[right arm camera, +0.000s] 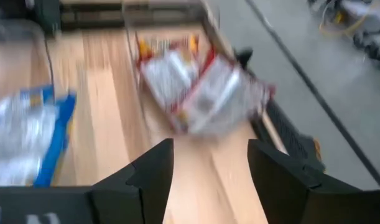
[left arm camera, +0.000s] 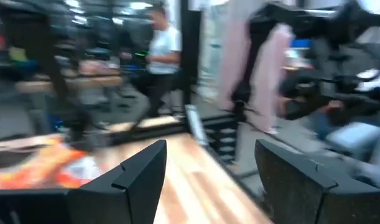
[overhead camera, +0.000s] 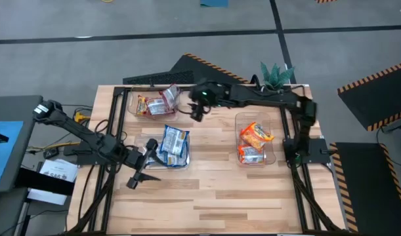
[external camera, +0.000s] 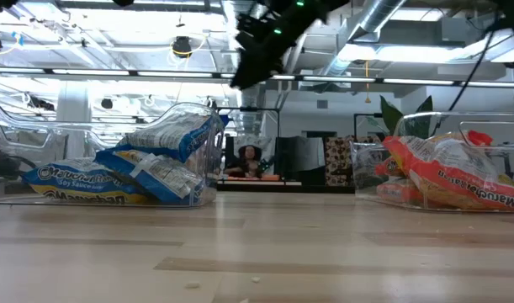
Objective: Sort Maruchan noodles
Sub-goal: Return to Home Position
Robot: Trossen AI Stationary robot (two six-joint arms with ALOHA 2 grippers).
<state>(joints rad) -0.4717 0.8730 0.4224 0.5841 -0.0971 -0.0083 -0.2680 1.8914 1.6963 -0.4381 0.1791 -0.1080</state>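
Note:
The noodle packets lie sorted in three clear bins. The red-maroon packets point(overhead camera: 155, 103) point(right arm camera: 202, 87) are in the far-left bin, the blue-and-white packets point(overhead camera: 174, 145) point(external camera: 130, 168) in the middle-left bin, and the orange packets point(overhead camera: 254, 141) point(external camera: 450, 172) in the right bin. My right gripper point(overhead camera: 197, 113) point(right arm camera: 208, 168) hovers open and empty just right of the red bin, high above the table point(external camera: 257, 50). My left gripper point(overhead camera: 142, 178) point(left arm camera: 208, 174) is open and empty, high over the table's left near part, beside the blue bin.
A small green plant point(overhead camera: 276, 74) stands at the far right corner. A dark keyboard-like bar point(overhead camera: 151, 79) lies along the far edge. Bare wood point(overhead camera: 220, 190) spreads over the table's near half and between the bins. A person point(left arm camera: 162, 43) stands in the room beyond.

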